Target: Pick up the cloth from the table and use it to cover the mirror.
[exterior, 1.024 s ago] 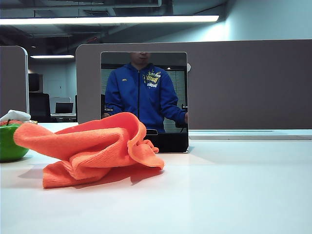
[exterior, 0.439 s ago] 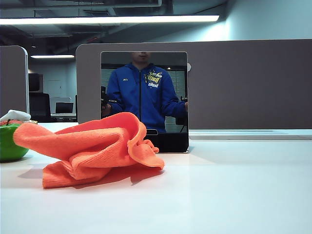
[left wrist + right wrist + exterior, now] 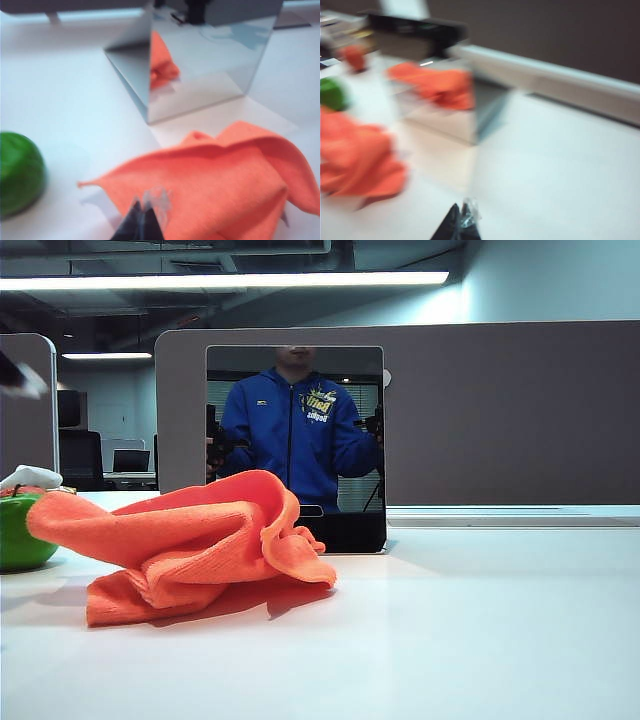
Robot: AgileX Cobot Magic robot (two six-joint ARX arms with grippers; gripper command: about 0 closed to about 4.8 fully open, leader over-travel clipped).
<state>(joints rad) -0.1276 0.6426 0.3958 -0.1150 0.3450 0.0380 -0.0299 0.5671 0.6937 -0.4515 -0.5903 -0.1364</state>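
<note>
Just in front of the mirror (image 3: 296, 445), slightly toward the green ball (image 3: 22, 535), your orange cloth (image 3: 190, 545) lies crumpled on the white table (image 3: 460, 630), its long axis running across the mirror's face, one end pointing toward the ball. Your left gripper (image 3: 147, 212) hangs high and short of the cloth, off to its left, with its fingers pressed together, empty, so it is the nearer arm and must spread before it can pinch. Your right gripper (image 3: 462, 220), also closed and empty, sits over bare table with the cloth well off to one side, mirror ahead.
</note>
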